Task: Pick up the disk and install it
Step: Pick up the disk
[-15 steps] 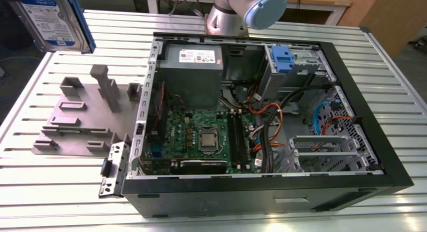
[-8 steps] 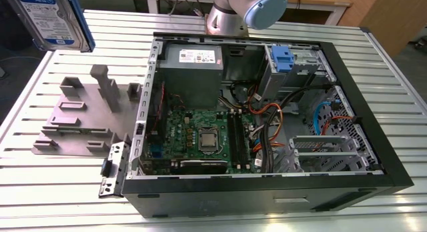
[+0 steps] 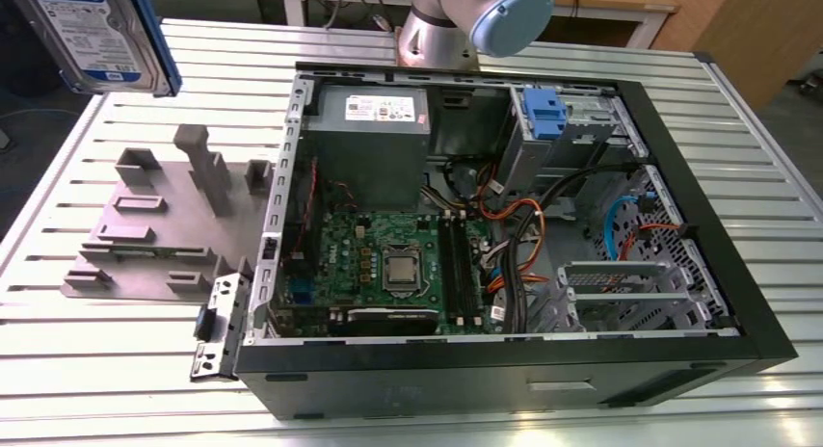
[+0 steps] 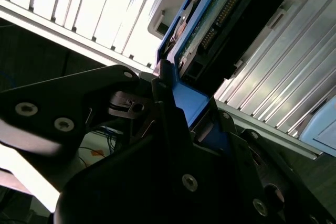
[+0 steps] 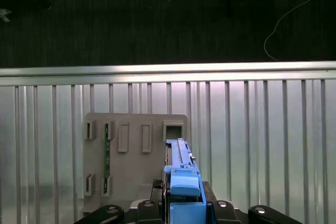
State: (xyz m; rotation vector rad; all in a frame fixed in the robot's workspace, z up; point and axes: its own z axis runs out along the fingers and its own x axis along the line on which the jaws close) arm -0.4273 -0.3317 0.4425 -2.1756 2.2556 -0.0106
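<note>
The disk (image 3: pixel 96 33) hangs high in the air at the exterior view's far left, label side showing, with blue rails along its edges. In the first wrist view I see the disk (image 5: pixel 180 161) edge-on, with its blue rail end clamped in my gripper (image 5: pixel 184 205). The second wrist view shows the disk (image 4: pixel 226 14) from below, connector side visible. There my gripper (image 4: pixel 173 95) is shut on its blue rail, black fingers (image 4: pixel 163 77) pressing on both sides. The disk is above the grey fixture plate (image 5: pixel 136 150), off to the side of the computer case.
An open black computer case (image 3: pixel 515 225) lies on the slatted metal table (image 3: pixel 77 370). It holds a motherboard, a grey power supply (image 3: pixel 370 115) and a silver cage with a blue latch (image 3: pixel 541 115). The grey fixture plate (image 3: pixel 168 225) sits beside it. The arm's base (image 3: pixel 464 23) stands behind the case.
</note>
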